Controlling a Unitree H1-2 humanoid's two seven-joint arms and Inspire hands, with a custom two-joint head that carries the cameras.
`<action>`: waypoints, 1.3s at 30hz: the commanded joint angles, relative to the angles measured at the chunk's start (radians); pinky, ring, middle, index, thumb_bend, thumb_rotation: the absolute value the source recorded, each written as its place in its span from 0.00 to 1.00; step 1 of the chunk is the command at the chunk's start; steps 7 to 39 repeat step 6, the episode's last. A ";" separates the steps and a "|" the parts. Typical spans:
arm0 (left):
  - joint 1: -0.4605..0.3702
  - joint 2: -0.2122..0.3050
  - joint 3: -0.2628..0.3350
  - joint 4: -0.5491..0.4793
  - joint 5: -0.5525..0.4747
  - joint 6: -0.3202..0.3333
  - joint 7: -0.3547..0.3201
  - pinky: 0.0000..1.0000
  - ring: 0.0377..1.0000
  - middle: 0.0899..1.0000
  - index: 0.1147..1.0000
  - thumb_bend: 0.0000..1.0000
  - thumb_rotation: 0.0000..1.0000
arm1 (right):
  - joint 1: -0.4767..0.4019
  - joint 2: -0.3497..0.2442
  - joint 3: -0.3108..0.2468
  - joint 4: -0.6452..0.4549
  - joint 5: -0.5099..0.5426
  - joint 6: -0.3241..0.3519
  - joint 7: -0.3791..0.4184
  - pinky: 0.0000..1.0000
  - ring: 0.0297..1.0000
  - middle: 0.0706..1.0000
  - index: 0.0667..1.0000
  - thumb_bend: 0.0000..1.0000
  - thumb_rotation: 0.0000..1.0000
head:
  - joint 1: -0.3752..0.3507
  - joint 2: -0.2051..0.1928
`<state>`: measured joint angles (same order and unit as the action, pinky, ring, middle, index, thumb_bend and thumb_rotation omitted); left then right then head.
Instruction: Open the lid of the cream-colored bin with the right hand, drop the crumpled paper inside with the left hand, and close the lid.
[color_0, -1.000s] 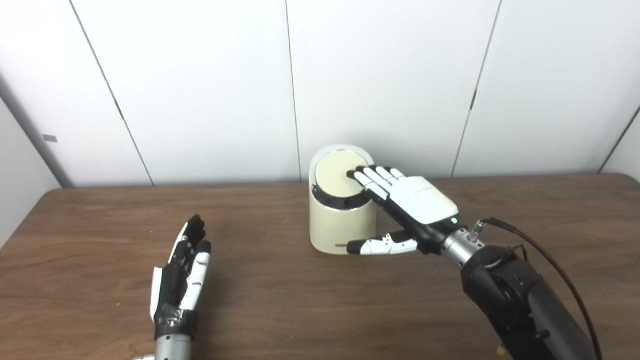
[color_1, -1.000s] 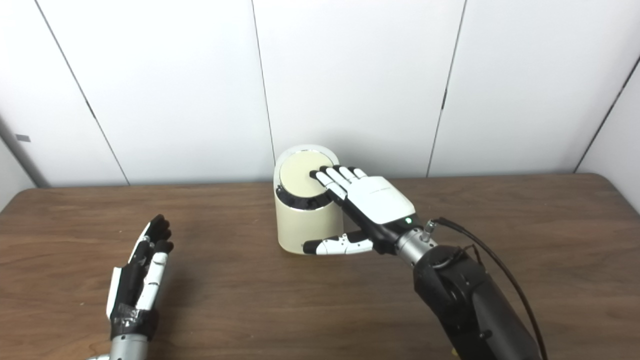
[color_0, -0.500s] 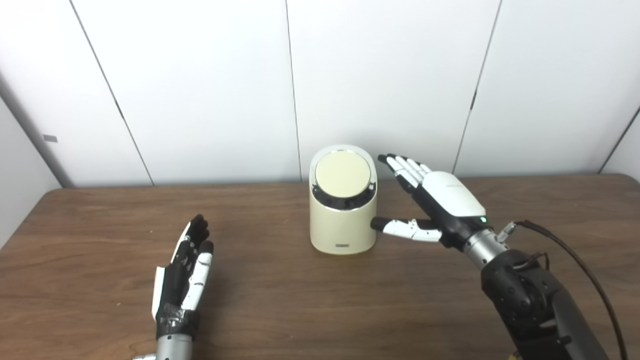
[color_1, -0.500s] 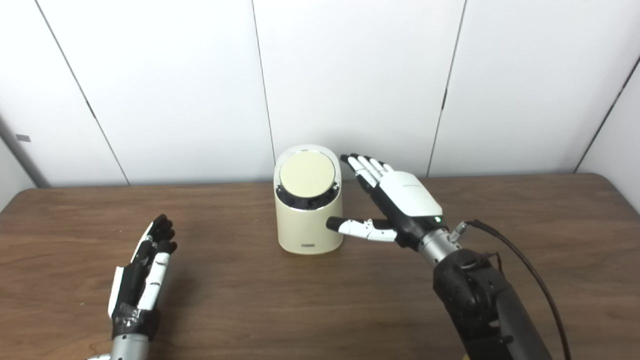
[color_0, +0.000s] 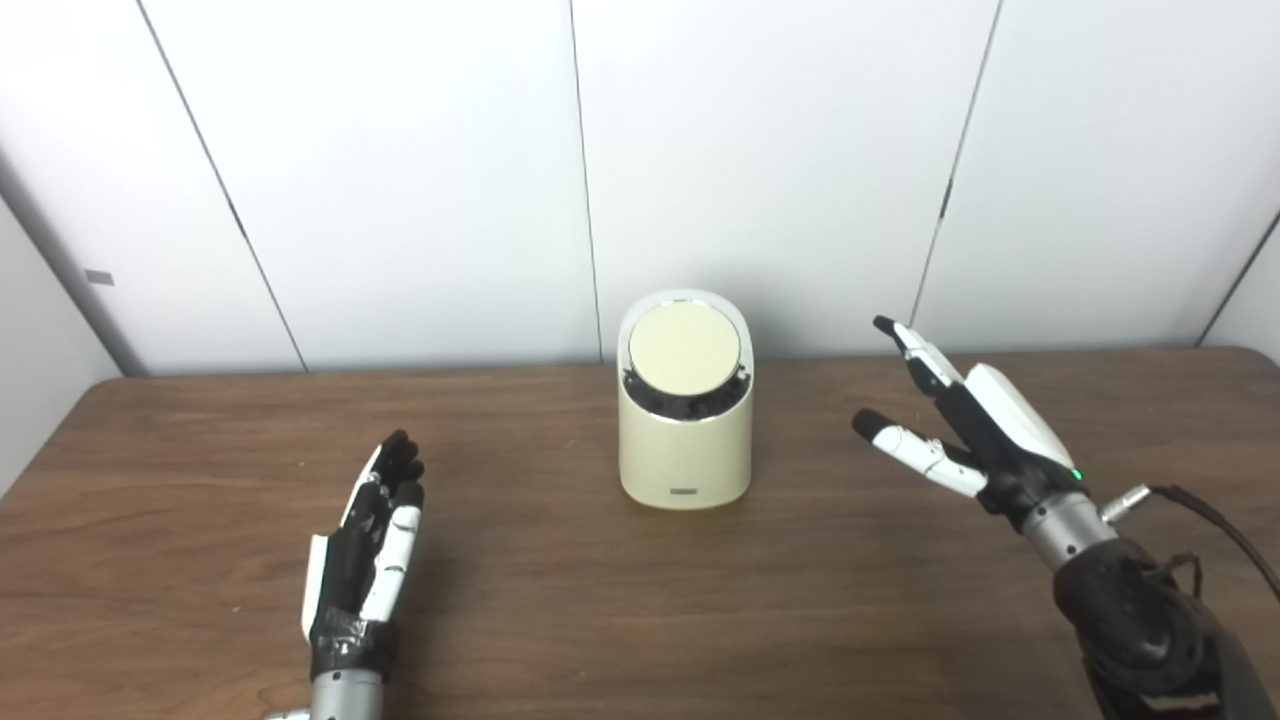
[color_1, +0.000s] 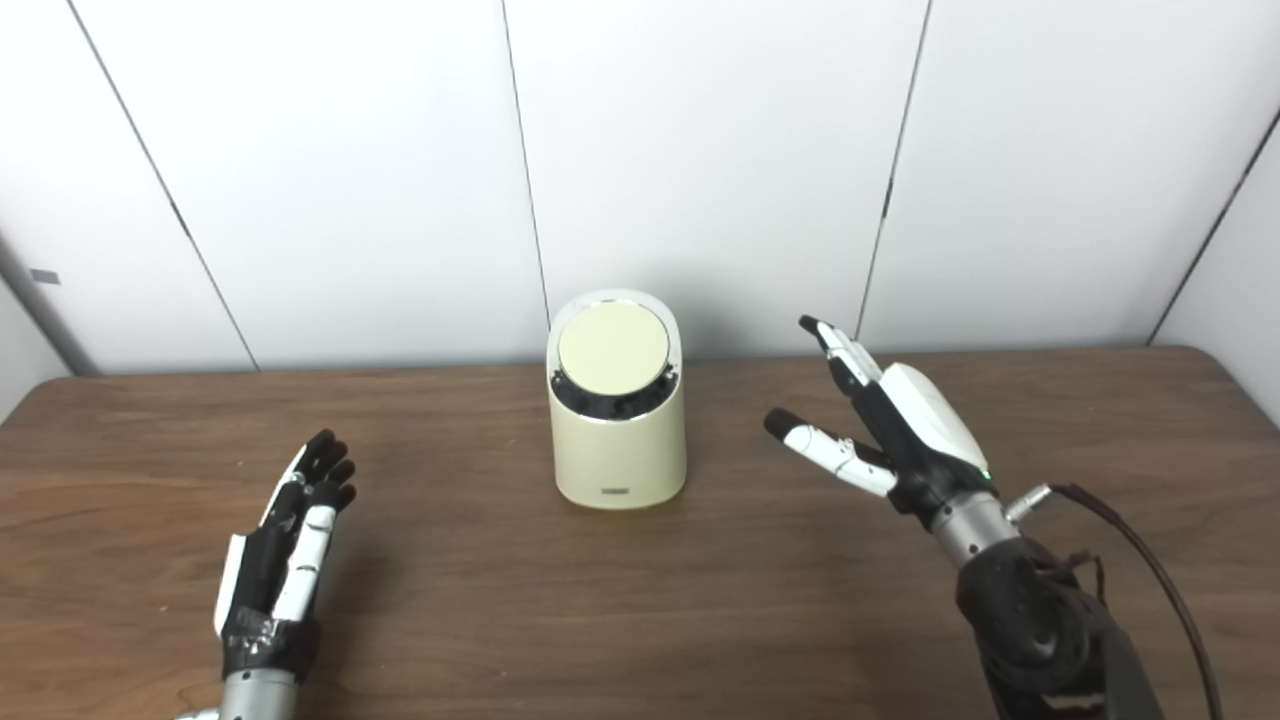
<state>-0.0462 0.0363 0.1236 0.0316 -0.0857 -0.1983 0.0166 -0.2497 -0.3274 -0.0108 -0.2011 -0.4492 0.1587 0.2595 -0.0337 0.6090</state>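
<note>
The cream bin stands upright at the back middle of the table, lid shut and tilted toward the camera; the right hand, fingers apart and empty, hovers to its right, nearer than the left hand, which rests empty with fingers straight and together; no paper shows.

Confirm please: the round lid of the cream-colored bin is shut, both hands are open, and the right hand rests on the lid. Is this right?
One detail is wrong. The right hand is not on the round lid; it hangs apart, to the right of the cream-colored bin, as the left eye view shows. The lid is shut, and the left hand is open too.
</note>
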 joint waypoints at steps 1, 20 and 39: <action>0.040 -0.003 -0.003 0.030 -0.014 -0.025 -0.012 0.93 0.91 0.91 0.92 0.54 0.67 | -0.003 0.021 -0.058 0.005 0.152 0.020 0.004 0.97 1.00 1.00 1.00 0.59 1.00 | 0.000 0.004; 0.049 0.002 -0.011 0.001 -0.023 -0.001 -0.021 0.92 0.90 0.91 0.92 0.55 0.69 | 0.043 0.050 -0.117 0.076 0.332 0.017 0.009 1.00 1.00 1.00 1.00 0.63 1.00 | -0.001 0.015; 0.049 0.002 -0.011 0.001 -0.023 -0.001 -0.021 0.92 0.90 0.91 0.92 0.55 0.69 | 0.043 0.050 -0.117 0.076 0.332 0.017 0.009 1.00 1.00 1.00 1.00 0.63 1.00 | -0.001 0.015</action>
